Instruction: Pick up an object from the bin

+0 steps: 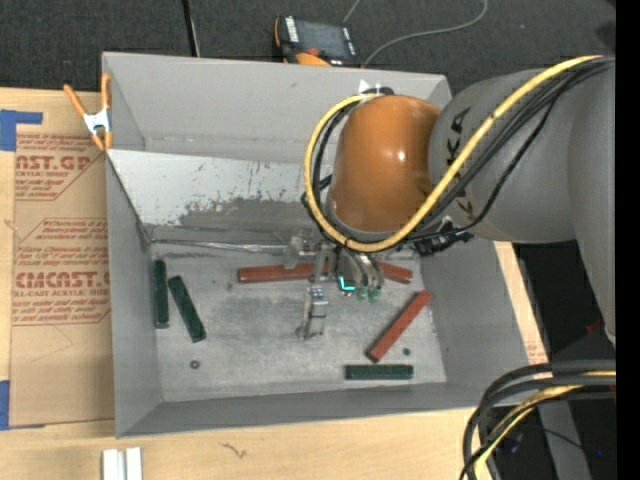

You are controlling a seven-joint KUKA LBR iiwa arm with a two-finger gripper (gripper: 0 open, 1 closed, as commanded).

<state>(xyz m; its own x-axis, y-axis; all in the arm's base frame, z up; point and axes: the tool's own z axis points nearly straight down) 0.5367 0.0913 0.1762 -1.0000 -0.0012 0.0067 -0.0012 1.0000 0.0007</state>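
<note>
The tool (316,316), spread I can't tell, hangs beside a flat rust-red bar (268,275), slim dark-green sticks (186,309) at nine o'clock.

Cardboard sheet (50,218), left of the bin (200,98): red print. I read "CAST.GP" in big letters near its top, cut off at the left edge. A similar word sits lower down, with "CAST ACRYLIC SHEET" in a small line under it. The other small red lines are too fine for me to read. Grey arm (530,168): black letters beside the orange cover (385,158); I make out "KA", the rest is hidden.
</note>
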